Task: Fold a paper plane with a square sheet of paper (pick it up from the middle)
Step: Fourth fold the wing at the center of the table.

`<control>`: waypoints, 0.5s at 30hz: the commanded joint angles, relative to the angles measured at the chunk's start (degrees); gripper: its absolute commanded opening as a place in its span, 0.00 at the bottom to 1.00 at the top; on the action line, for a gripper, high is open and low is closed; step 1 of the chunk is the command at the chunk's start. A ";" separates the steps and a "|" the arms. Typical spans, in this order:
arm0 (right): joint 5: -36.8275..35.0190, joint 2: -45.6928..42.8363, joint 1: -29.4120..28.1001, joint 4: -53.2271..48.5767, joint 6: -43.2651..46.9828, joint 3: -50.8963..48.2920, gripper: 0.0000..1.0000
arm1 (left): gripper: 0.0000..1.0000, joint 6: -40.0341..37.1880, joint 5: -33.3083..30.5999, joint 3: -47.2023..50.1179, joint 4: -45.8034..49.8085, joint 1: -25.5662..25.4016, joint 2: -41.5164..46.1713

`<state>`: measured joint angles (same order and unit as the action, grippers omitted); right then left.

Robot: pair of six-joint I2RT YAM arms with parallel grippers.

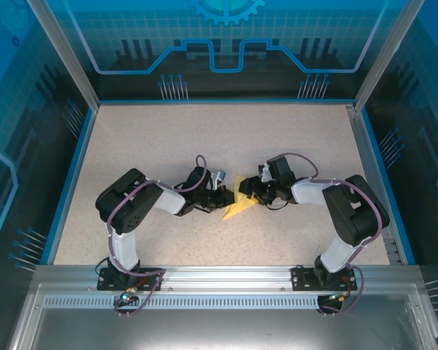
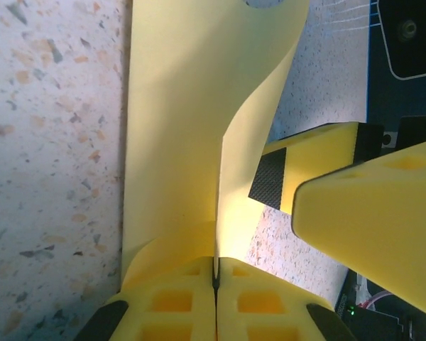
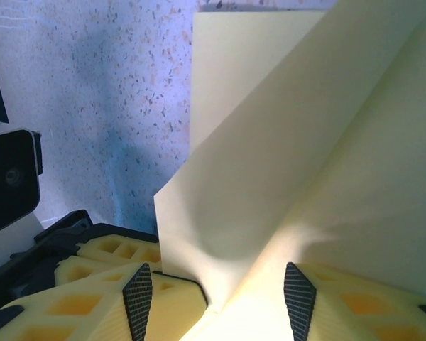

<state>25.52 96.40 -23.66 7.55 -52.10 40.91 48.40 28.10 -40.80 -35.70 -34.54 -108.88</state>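
The square sheet of paper [image 1: 237,203] is pale yellow and partly folded, held up off the table between the two arms at mid-table. My left gripper [image 1: 223,195] is shut on it. In the left wrist view the yellow jaws [image 2: 216,273] pinch a standing fold of the sheet [image 2: 192,128], and the right gripper's fingers [image 2: 319,160] show close by on the right. My right gripper [image 1: 252,194] faces it from the other side. Its jaws [image 3: 216,295] stand apart with the creased sheet [image 3: 284,163] bulging down between them, unclamped. The left gripper's fingers [image 3: 99,252] sit at lower left.
The speckled beige table [image 1: 204,138] is ringed by a blue rim and clear blue walls. An aluminium rail [image 1: 226,281] carrying both arm bases runs along the near edge. Both arms' elbows bend outward, left [image 1: 128,200] and right [image 1: 354,211].
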 commanded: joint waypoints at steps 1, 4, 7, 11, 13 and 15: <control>-1.13 0.80 0.39 -1.75 -0.55 1.89 0.54 | 0.08 0.39 2.40 -1.37 -1.54 0.20 -0.91; -1.15 0.45 0.19 -1.84 -0.28 2.37 0.54 | 0.09 -0.21 3.31 -1.55 -2.49 -0.02 -0.72; -0.76 0.73 0.19 -2.40 -0.21 3.04 0.54 | 0.09 -1.12 3.96 -2.08 -2.77 -0.24 -0.81; -0.35 1.25 0.27 -3.54 0.11 3.43 0.48 | 0.09 -1.69 4.12 -2.56 -2.89 -0.23 -1.20; -0.81 1.37 0.28 -4.23 0.69 3.40 0.47 | 0.09 -1.82 4.72 -3.10 -2.94 -0.24 -1.82; -1.16 1.81 0.28 -5.20 0.80 3.67 0.46 | 0.09 -1.82 5.34 -3.70 -3.19 -0.23 -2.71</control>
<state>24.47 96.90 -23.68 5.13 -52.23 43.24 47.90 31.00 -42.89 -37.17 -34.57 -109.67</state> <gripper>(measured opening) 0.464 0.095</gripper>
